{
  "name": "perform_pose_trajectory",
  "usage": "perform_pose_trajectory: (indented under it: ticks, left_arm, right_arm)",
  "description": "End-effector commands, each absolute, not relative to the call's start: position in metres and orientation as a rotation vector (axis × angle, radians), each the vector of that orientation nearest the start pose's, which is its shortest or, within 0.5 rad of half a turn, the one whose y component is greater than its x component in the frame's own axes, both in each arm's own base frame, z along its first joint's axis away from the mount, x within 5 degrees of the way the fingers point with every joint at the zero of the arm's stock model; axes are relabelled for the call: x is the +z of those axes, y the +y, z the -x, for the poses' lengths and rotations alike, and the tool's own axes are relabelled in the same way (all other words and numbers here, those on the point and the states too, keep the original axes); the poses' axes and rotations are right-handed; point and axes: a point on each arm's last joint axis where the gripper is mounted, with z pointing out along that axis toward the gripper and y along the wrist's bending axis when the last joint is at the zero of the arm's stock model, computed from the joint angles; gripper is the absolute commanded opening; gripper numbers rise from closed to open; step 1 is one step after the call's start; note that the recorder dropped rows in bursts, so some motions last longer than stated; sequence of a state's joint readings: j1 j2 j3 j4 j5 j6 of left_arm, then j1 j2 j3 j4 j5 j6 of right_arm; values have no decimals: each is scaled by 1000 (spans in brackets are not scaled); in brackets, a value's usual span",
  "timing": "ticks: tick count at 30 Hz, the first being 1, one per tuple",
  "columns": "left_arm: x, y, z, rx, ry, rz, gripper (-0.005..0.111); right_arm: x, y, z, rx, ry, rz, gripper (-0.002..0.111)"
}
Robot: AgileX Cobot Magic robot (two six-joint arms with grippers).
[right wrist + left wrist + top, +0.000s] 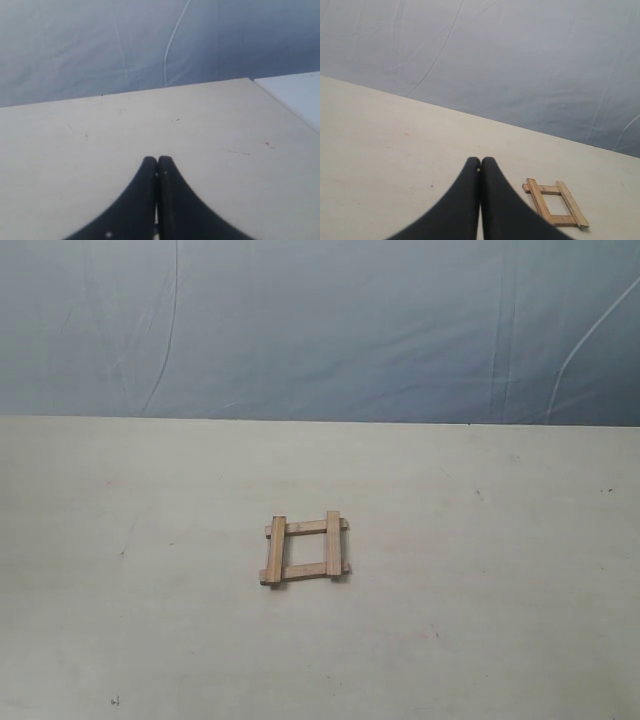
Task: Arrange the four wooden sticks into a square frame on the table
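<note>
The four wooden sticks lie as a small square frame (306,548) near the middle of the table (480,570), ends overlapping at the corners; two upright strips rest on two crosswise ones. The left wrist view shows the same square frame (555,202) beside and apart from my left gripper (480,161), whose black fingers are pressed together with nothing between them. My right gripper (157,160) is also shut and empty, over bare table (75,160); no stick shows in its view. Neither gripper appears in the exterior view.
A wrinkled blue-grey cloth backdrop (320,330) rises behind the table's far edge. The right wrist view shows the table's corner with a white surface (295,95) beyond it. A few tiny dark specks dot the tabletop.
</note>
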State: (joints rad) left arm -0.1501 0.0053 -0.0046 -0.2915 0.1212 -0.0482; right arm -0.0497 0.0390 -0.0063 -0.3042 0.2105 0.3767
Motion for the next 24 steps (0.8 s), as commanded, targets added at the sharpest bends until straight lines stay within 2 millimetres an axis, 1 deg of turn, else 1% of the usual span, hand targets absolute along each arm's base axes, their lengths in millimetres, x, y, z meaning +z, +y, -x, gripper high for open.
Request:
perform_pose_trajectory:
  ticks: [1, 3, 7, 8, 9, 10, 12, 15, 17, 20, 24]
  left_arm:
    - [203, -11, -55, -373, 1602, 85, 0]
    - [203, -11, -55, -364, 1602, 77, 0]
    - [199, -10, -55, -221, 1641, -45, 0]
    - [196, -9, -55, -144, 1672, -99, 0]
    - [194, -7, -55, -109, 1689, -106, 0]
    - [192, -5, -55, -60, 1715, -83, 0]
    - [192, -2, -55, -22, 1718, -38, 0]
    - [191, 2, -55, 32, 1725, 24, 0]
    - [190, 3, -55, 41, 1739, 39, 0]
    - [186, 3, -54, 37, 1780, 32, 0]
    - [186, 2, -54, 5, 1785, 46, 0]
  right_arm:
    - [184, -12, -53, -69, 1799, -201, -1]
    - [184, -12, -53, -65, 1795, -201, -1]
    - [184, -12, -53, -66, 1792, -202, -1]
    - [184, -12, -53, -72, 1799, -200, -1]
    - [184, -12, -53, -72, 1800, -201, -1]
    - [186, -12, -53, -69, 1775, -187, -1]
    - [186, -9, -54, -27, 1773, -192, -1]
    - [186, -6, -54, -59, 1788, -83, -1]
    - [186, -6, -54, -80, 1789, -54, -1]
    - [185, -6, -54, -76, 1791, -57, -1]
    - [185, -5, -54, -71, 1791, -58, -1]
